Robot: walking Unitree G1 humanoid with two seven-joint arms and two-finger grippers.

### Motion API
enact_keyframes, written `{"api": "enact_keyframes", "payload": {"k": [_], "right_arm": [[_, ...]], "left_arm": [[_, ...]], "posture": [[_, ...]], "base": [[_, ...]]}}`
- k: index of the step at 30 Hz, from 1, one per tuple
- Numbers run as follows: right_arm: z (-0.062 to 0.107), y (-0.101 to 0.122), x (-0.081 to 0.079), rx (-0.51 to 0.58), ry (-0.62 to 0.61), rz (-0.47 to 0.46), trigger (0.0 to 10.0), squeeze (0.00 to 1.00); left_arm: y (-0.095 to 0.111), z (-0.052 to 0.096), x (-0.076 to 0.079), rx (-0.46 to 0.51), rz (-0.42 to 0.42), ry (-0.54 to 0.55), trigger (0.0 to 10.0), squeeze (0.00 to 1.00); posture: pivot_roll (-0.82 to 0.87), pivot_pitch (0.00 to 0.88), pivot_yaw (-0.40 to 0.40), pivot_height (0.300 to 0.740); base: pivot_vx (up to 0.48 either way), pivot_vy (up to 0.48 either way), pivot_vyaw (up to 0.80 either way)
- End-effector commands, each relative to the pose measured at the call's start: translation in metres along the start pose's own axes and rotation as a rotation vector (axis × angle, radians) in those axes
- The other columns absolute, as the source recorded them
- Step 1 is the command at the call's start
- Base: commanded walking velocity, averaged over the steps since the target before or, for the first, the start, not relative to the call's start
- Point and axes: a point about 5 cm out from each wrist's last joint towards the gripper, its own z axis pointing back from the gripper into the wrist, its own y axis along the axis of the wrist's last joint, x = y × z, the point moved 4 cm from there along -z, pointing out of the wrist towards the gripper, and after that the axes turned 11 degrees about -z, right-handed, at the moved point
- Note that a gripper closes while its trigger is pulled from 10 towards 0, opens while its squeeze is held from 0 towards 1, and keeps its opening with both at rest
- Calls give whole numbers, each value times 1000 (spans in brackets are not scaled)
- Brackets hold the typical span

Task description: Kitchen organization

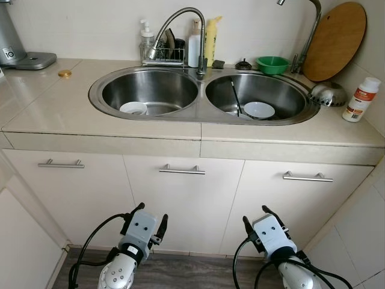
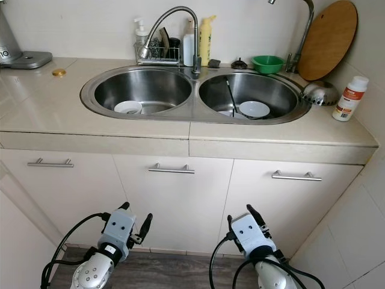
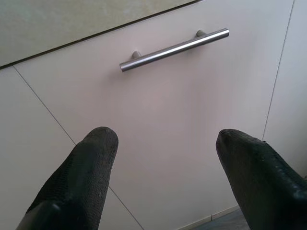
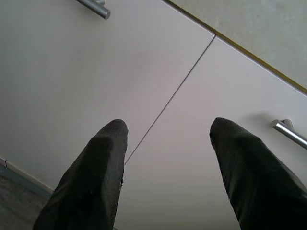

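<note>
Kitchen worktop (image 1: 54, 111), double sink (image 1: 202, 95) holding bowls; left end effector (image 1: 146, 221) and right end effector (image 1: 264, 224) spread, empty, low at cabinet doors (image 1: 180, 198), likely pre-reach.

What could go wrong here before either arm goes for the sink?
1. Both grippers, left gripper and right gripper, hang open low in front of the cabinet doors; lifting straight up could snag a handle or the counter edge.
2. The black utensil leans beside the white dish in the right basin; grabbing one may knock the other.
3. The white bottle stands near the counter's right end and could tip.
</note>
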Motion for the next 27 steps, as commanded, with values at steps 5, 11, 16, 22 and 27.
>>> {"api": "enact_keyframes", "payload": {"k": [5,11,16,22,27], "right_arm": [[-1,0,2,14,-15,-23,10000,0],[-2,1,2,25,-22,-39,10000,0],[-3,2,1,30,-20,-47,10000,0],[-4,1,0,24,-20,-71,10000,0],[-4,1,0,24,-20,-81,10000,0]], "left_arm": [[0,-2,-2,7,3,0,10000,0],[0,-1,-3,14,12,6,10000,0],[1,-2,-4,19,14,6,10000,0],[1,-2,-5,26,22,7,10000,0],[2,-1,-5,29,22,7,10000,0]], "posture": [[23,0,-13,740],[25,0,-9,740],[25,0,-6,740],[28,0,-6,740],[29,0,-6,740]], "base": [[0,0,0],[0,0,0],[0,0,0],[0,104,-267],[0,466,-800]]}}
